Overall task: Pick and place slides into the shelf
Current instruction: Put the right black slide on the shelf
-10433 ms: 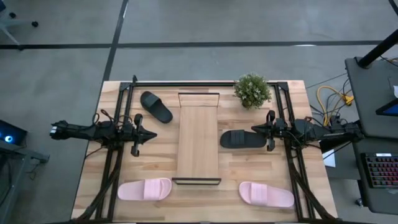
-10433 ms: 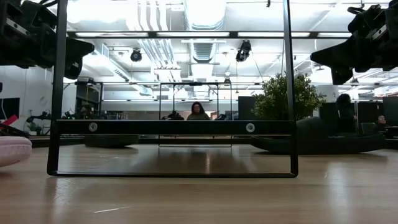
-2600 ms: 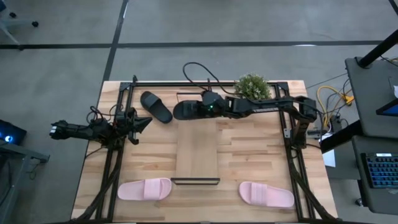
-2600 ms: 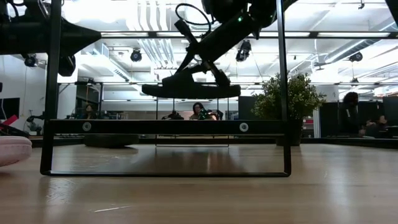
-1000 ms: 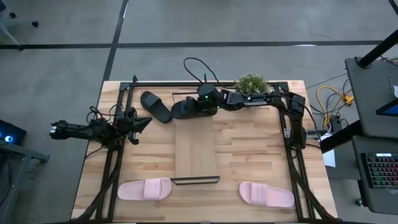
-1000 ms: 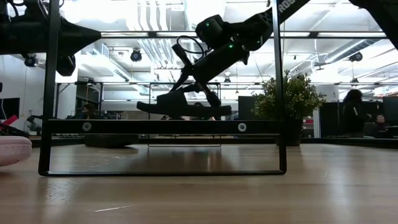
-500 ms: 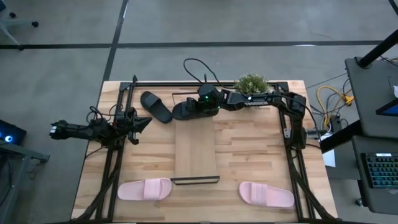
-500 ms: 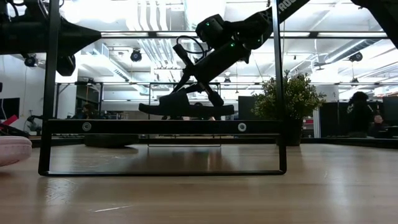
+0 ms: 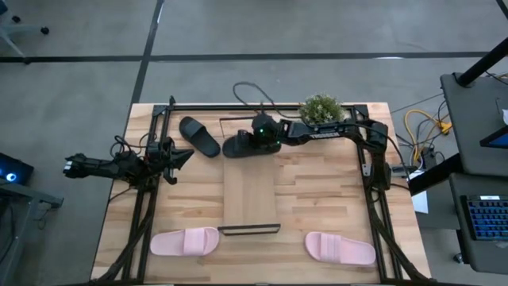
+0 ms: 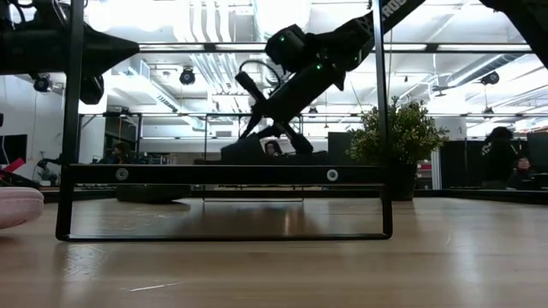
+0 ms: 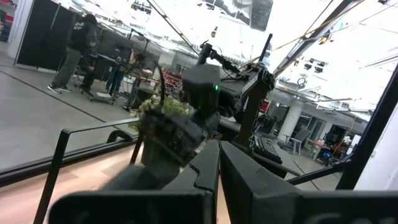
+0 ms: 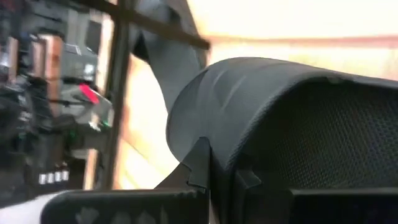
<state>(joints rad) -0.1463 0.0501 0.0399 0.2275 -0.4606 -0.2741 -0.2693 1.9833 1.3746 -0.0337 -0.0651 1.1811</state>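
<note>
One black slide point(image 9: 238, 146) hangs in my right gripper point(image 9: 254, 143) over the far end of the shelf point(image 9: 250, 199). In the low view this slide point(image 10: 274, 152) sits level with the shelf frame's top bar point(image 10: 223, 174), which hides its sole. A second black slide point(image 9: 198, 136) lies sole-down on the table left of the shelf's far end. Two pale pink slides point(image 9: 184, 241) point(image 9: 340, 248) lie near the table's near edge. My left gripper point(image 9: 178, 157) hovers shut, left of the shelf. My right gripper point(image 12: 221, 174) pinches the black slide's wide strap at its edge point(image 12: 224, 146) between the two fingers. The fingers point(image 10: 287, 133) slant down from the table's right side. The slide sits about level; whether its sole touches the shelf board I cannot tell.
A small potted plant point(image 9: 321, 112) stands at the far edge, right under the right arm's reach. Black metal rails point(image 9: 151, 199) run along both table sides. The shelf board's near half is bare wood. People stand in the room beyond the table.
My right gripper has come down a little and moved left and toward the far edge, carrying the black slide from the table to over the shelf's far end. The gripper has closed on the strap.
</note>
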